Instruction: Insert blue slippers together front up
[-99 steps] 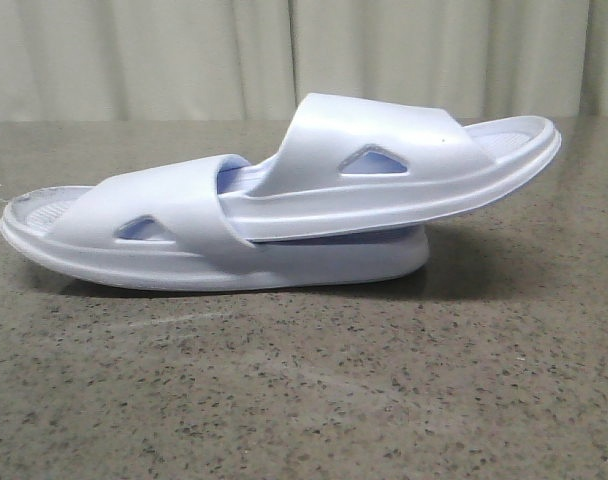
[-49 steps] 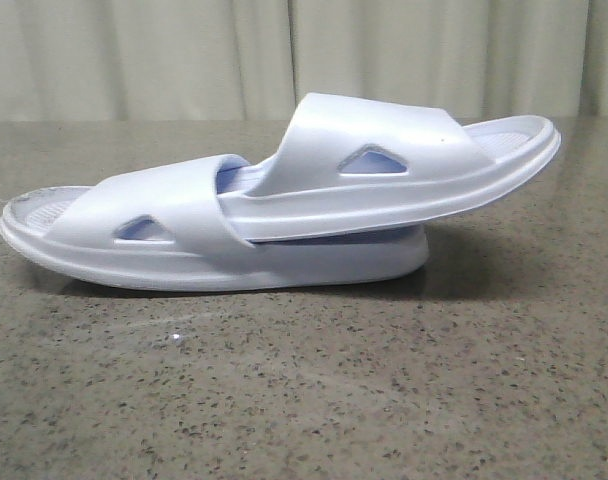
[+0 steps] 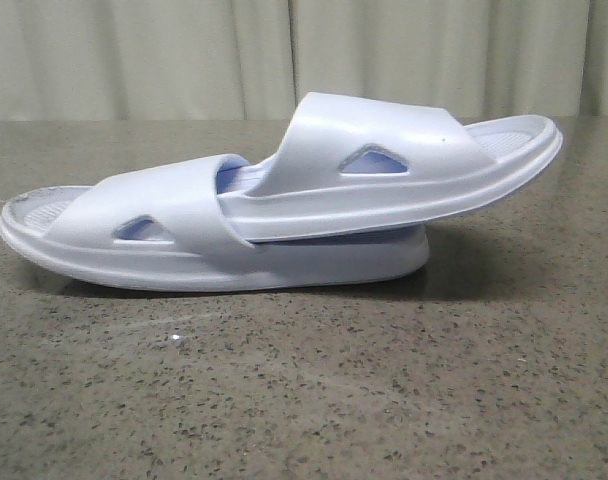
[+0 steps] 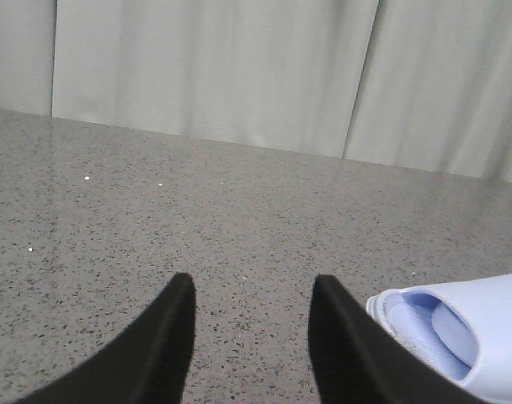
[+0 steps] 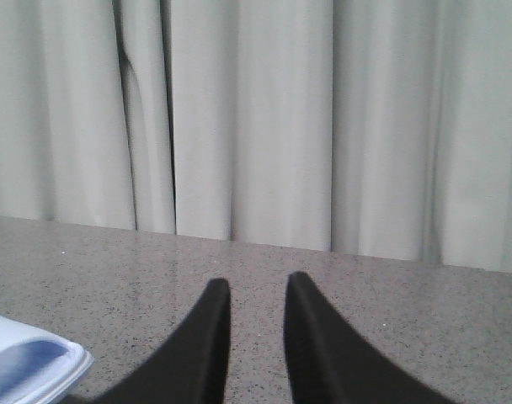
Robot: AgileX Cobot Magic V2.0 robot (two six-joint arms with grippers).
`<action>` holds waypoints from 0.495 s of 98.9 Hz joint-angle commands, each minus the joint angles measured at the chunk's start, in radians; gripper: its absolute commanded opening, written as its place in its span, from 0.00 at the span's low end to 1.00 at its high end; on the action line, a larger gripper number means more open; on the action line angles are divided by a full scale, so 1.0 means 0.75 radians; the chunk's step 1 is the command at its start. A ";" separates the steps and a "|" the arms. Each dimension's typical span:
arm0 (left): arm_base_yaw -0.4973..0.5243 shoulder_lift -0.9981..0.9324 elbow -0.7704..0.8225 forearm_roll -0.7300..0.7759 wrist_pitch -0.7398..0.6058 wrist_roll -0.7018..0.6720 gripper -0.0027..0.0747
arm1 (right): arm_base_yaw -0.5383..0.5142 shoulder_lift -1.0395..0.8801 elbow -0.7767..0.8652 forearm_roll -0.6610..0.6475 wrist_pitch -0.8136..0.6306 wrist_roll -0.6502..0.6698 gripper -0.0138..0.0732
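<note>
In the front view the two blue slippers lie nested on the speckled stone table (image 3: 304,400). The lower slipper (image 3: 134,235) rests flat. The upper slipper (image 3: 404,165) is pushed in under the lower one's strap and tilts up to the right. Neither gripper shows in the front view. My left gripper (image 4: 252,286) is open over bare table, a slipper end (image 4: 458,328) just beside one finger. My right gripper (image 5: 258,290) is open with a narrow gap and holds nothing; a slipper edge (image 5: 29,366) shows at the frame corner.
Pale curtains (image 3: 284,55) hang behind the table's far edge. The stone surface reaches in front of the slippers and to both sides.
The slippers have barely shifted; the lower one's left end sits a touch lower and further left. A small pale speck lies on the table in front since half a second ago.
</note>
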 commanded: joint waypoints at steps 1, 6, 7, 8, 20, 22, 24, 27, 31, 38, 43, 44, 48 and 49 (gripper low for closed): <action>-0.009 0.013 -0.035 -0.034 0.017 -0.012 0.21 | -0.007 0.010 -0.036 -0.006 -0.040 -0.020 0.16; -0.013 0.013 -0.035 -0.037 0.020 -0.012 0.13 | -0.007 0.010 -0.036 -0.006 -0.040 -0.020 0.09; -0.013 0.013 -0.035 -0.037 0.020 -0.012 0.11 | -0.007 0.010 -0.036 -0.006 -0.040 -0.020 0.07; -0.013 0.013 -0.035 -0.037 0.020 -0.012 0.10 | -0.007 0.010 -0.036 -0.006 -0.040 -0.020 0.06; -0.031 0.013 -0.035 -0.037 0.020 -0.012 0.06 | -0.007 0.010 -0.036 -0.003 -0.043 -0.020 0.04; -0.035 0.013 -0.035 -0.037 0.020 -0.012 0.06 | -0.007 0.010 -0.036 -0.003 -0.043 -0.020 0.04; -0.037 0.013 -0.035 -0.037 0.020 -0.012 0.06 | -0.007 0.010 -0.036 -0.003 -0.043 -0.020 0.04; -0.037 0.013 -0.035 -0.037 0.020 -0.012 0.06 | -0.007 0.010 -0.036 -0.003 -0.041 -0.020 0.04; -0.037 0.013 -0.035 -0.037 0.020 -0.012 0.06 | -0.007 0.010 -0.036 -0.003 -0.041 -0.020 0.04; -0.037 0.013 -0.035 -0.037 0.020 -0.012 0.06 | -0.007 0.010 -0.036 -0.003 -0.041 -0.020 0.04; -0.037 0.013 -0.035 -0.037 0.020 -0.012 0.06 | -0.007 0.010 -0.036 -0.003 -0.041 -0.020 0.04; -0.037 0.013 -0.035 -0.037 0.020 -0.012 0.06 | -0.007 0.010 -0.036 -0.003 -0.041 -0.020 0.04; -0.037 0.013 -0.035 -0.037 0.020 -0.012 0.06 | -0.007 0.010 -0.036 -0.003 -0.041 -0.020 0.04; -0.037 0.013 -0.035 -0.037 0.020 -0.012 0.06 | -0.007 0.010 -0.036 0.000 -0.041 -0.020 0.04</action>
